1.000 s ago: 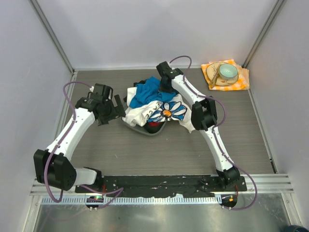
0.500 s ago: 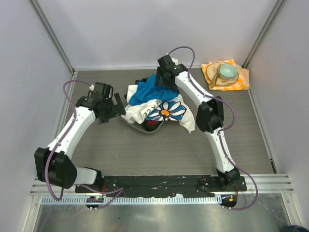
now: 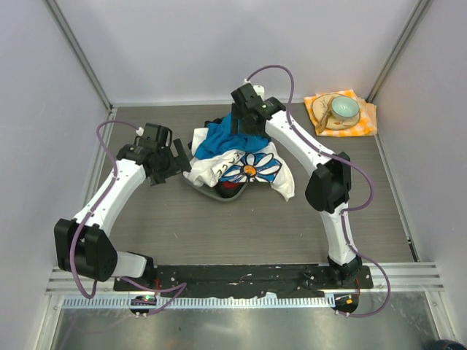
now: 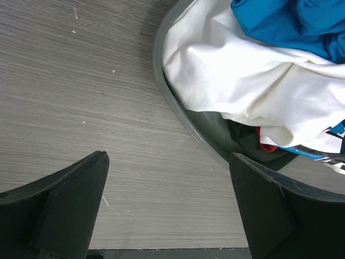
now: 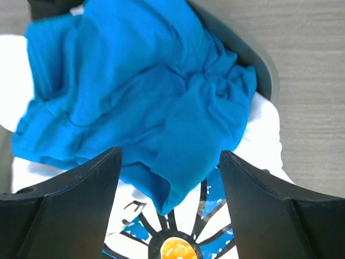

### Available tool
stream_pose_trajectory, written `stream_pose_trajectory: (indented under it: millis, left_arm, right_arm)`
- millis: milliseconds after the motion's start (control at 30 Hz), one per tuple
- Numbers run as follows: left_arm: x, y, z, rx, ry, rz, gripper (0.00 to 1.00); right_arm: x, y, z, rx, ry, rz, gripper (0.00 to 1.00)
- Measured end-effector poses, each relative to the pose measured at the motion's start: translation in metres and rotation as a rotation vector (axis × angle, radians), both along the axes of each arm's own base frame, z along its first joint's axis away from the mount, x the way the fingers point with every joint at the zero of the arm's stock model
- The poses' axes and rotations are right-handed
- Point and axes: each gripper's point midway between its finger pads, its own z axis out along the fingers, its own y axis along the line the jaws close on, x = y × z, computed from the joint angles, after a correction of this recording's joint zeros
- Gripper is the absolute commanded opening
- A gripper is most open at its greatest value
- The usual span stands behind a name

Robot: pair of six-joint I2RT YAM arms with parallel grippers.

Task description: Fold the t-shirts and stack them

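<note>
though heaped mid-frame, hides nearly all of red t-shirt. spread wide, empty: left gripper, right gripper. table showing lower left.

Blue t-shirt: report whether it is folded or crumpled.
Crumpled: the blue t-shirt lies bunched in uneven wrinkles on the daisy-print t-shirt, with no flat folded edges.

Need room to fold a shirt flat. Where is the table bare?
Bare grey wood-grain table between the heaped t-shirts and the arm bases, and right of the right arm, in front of the orange checked napkin. Crowded at the heap, where both arms reach.
</note>
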Motion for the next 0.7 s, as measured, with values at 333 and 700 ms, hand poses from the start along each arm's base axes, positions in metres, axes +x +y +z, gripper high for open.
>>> stream_pose_trajectory:
  millis: [333, 700]
  left_arm:
    - [0.003, -0.001, -0.003, 0.001, 0.005, 0.000, 1.00]
    - [0.003, 0.001, -0.003, 0.011, 0.001, 0.000, 1.00]
  right_arm:
    - [-0.015, -0.001, -0.055, -0.103, 0.107, 0.011, 0.09]
    - [0.010, 0.005, -0.075, -0.143, 0.100, -0.018, 0.01]
